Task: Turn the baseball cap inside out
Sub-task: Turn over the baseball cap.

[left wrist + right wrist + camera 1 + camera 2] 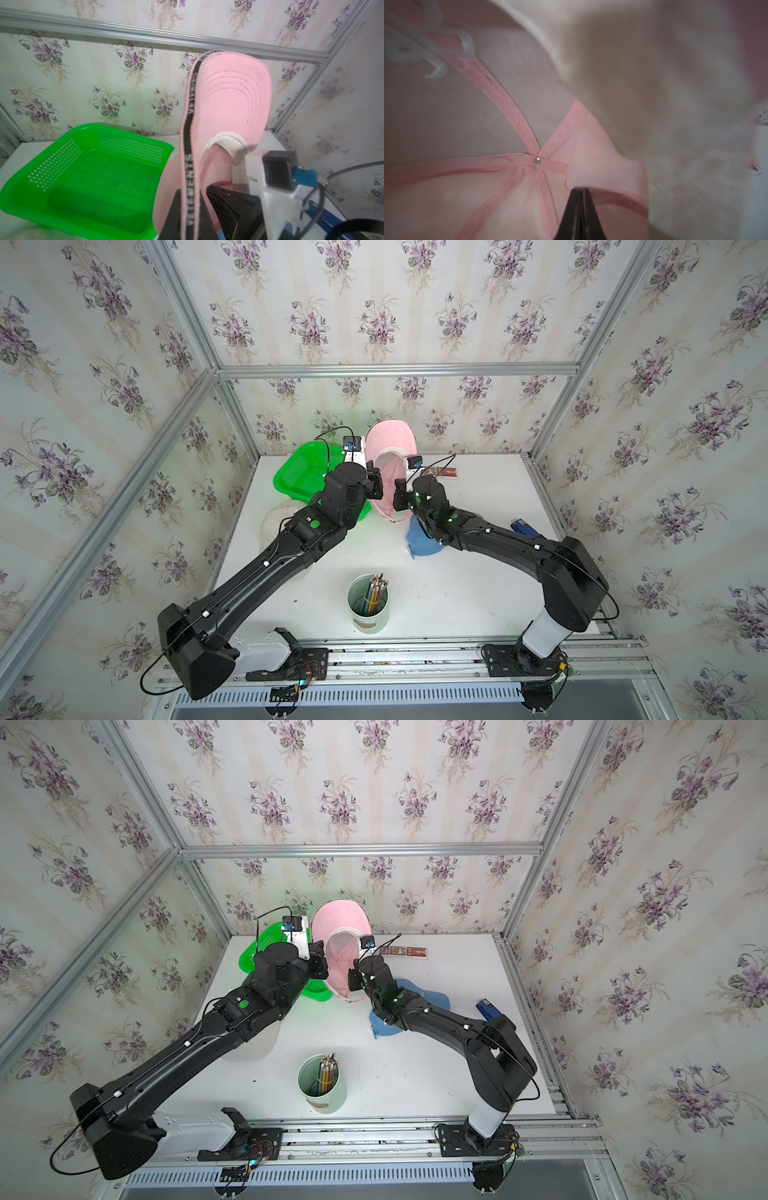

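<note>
The cap (390, 439) hangs in the air over the back of the bench (478, 572), held between the two hands. Its brim (338, 917) points up toward the back wall. Its long axis runs from the brim down and toward the robot, and the hollow of the crown opens to the robot's side.

The left hand (376, 481) is clenched on one side of the rim, where the black lettered strap (190, 166) passes between its fingers. The right hand (399, 493) is on the opposite side. In its wrist view the fingertips (576, 197) are pressed together inside the crown, against its fabric, though no fabric is plainly shown between them.

That view looks straight into the crown. The rivet (537, 160) at the crown's centre lies just ahead of the right hand, to one side.

I judge the right hand the nearer one for pushing the crown through while the left hand keeps the rim. The cap is not yet turned.

A green basket (303, 477) sits on the bench below the left hand, and a blue cap (432, 998) lies below the right arm.
</note>
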You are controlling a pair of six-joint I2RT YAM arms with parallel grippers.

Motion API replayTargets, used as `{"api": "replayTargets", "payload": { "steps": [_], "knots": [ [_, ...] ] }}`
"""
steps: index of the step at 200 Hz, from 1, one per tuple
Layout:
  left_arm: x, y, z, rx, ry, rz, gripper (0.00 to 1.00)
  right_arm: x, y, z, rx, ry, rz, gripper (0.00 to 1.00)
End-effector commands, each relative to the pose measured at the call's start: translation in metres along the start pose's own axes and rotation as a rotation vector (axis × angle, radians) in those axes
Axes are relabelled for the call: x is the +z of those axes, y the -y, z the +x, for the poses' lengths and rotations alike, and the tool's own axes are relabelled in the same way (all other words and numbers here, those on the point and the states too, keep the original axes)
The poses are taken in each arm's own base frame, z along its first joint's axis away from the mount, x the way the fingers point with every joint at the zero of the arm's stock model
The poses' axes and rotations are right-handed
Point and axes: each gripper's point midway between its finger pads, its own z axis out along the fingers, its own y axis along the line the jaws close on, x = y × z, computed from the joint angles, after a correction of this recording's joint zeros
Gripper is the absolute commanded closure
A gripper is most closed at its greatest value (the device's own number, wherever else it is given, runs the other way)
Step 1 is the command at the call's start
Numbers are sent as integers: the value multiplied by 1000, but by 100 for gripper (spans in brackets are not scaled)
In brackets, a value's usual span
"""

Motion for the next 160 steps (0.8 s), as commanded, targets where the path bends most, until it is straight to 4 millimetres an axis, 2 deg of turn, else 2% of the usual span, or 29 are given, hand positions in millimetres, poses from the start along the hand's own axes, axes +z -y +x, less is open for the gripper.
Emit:
{"api": "replayTargets", "payload": {
  "steps": [1,33,42,52,64,83,107,127,145,160],
  "knots": [
    [-5,12,-9,-82,21,66,100,13,10,-6,-8,34,84,96],
    [-11,21,-8,-104,-6,114,100,42,17,9,-40,-19,164,95],
    [-13,19,-10,-96,-1,100,100,45,15,12,-41,-31,152,91],
    [-13,14,-11,-75,8,74,100,42,9,13,-33,-33,115,83],
    [-12,7,-14,-37,22,33,100,28,1,7,-17,-10,49,72],
    [-6,-1,-18,41,44,-36,100,-7,-12,-8,-2,39,-60,62],
    [4,-2,-25,122,89,-74,100,-54,-24,-22,2,73,-191,51],
    [14,0,-27,179,112,-97,100,-88,-36,-30,-14,89,-307,47],
    [19,8,-25,212,119,-65,100,-106,-31,-37,-19,111,-303,46],
    [19,17,-21,253,112,-1,100,-113,-11,-49,-48,129,-192,43]
  ]
}}
